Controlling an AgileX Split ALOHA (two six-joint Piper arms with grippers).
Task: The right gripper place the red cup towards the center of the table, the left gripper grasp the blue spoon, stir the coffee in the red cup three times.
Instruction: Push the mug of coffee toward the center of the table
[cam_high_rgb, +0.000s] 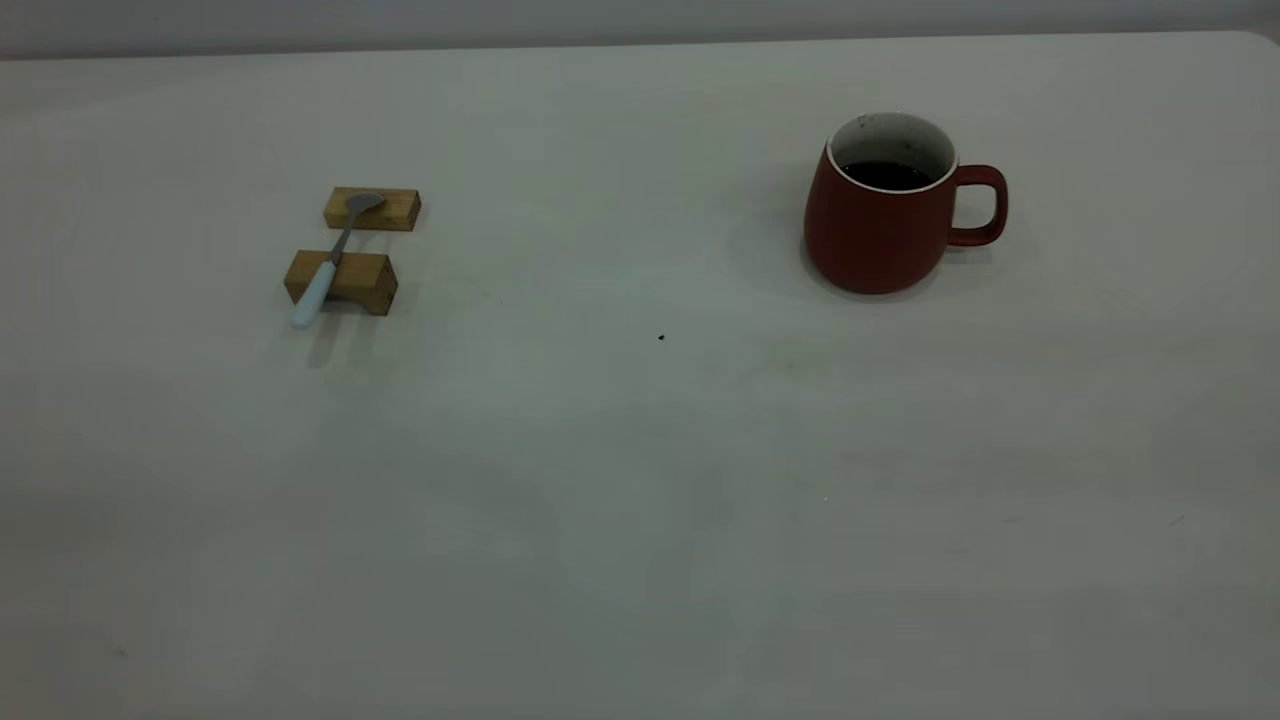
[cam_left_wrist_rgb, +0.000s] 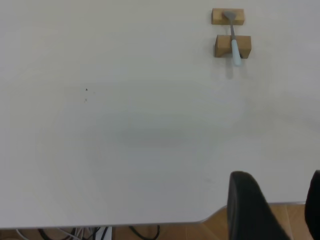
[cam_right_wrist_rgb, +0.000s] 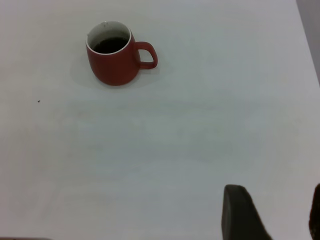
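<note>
Grippers hang high at the counter's (cam_high_rgb: 640, 500) near edge — left gripper (cam_left_wrist_rgb: 280, 210) and right gripper (cam_right_wrist_rgb: 272, 215) both spread open, empty. Far ahead of the left, blue spoon (cam_high_rgb: 330, 262) bridges two wooden blocks (cam_high_rgb: 342, 281); far ahead of the right, red cup (cam_high_rgb: 885, 215) holds coffee (cam_high_rgb: 885, 176) — nothing between.

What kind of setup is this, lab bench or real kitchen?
Probably a lab test bench: a bare off-white table, the blue spoon staged on two wooden blocks, the red cup of coffee, loose cables under the table edge.
</note>
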